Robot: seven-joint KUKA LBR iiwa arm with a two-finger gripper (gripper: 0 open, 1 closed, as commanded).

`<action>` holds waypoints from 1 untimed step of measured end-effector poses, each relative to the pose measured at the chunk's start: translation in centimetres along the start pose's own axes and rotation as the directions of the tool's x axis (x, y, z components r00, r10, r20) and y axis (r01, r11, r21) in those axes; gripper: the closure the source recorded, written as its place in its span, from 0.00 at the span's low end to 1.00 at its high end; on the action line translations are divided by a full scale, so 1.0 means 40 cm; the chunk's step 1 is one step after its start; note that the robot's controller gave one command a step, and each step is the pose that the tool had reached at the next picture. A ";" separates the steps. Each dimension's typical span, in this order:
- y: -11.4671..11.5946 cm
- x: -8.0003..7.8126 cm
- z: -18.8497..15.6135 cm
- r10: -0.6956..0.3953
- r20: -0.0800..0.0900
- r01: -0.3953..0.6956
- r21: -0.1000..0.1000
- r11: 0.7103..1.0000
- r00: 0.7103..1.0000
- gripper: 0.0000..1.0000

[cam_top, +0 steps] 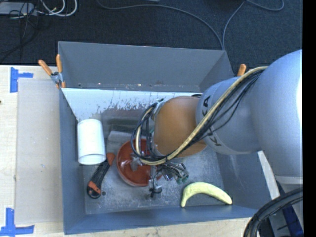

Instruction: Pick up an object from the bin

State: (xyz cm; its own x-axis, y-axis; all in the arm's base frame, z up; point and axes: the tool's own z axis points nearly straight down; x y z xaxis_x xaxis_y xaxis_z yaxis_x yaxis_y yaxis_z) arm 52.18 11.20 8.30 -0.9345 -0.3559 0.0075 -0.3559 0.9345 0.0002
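the arm is reaching into the grey metal bin [74, 191] from the right, with its orange wrist cover and cable bundle lying over the middle of the bin floor. the gripper [155, 189] is pointing down at the front centre of the floor, just beside the front right edge of the red-brown round dish [127, 168]. how wide the gripper is standing cannot be told, and nothing is showing as held in it.

four loose things are showing clear of the arm, one of each kind:

1. one red-brown round dish is lying left of centre, its right part covered by the wrist and cables. it is the thing nearest the gripper.
2. one white plastic cylinder [91, 141] is lying on its side by the left wall, behind and left of the dish.
3. one black-handled tool with an orange end [98, 177] is lying slantwise at the front left, touching or nearly touching the left edge of the dish.
4. one yellow curved banana [205, 193] is lying at the front right, near the front wall and apart from the gripper.
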 end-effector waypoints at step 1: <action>0.007 0.013 -0.127 0.000 -0.006 0.000 -0.002 1.000 1.000 0.00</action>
State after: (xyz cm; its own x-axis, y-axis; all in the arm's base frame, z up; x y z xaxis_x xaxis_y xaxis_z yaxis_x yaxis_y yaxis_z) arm 51.64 11.28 13.38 -0.9343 -0.3562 0.0135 -0.3562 0.9344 0.0019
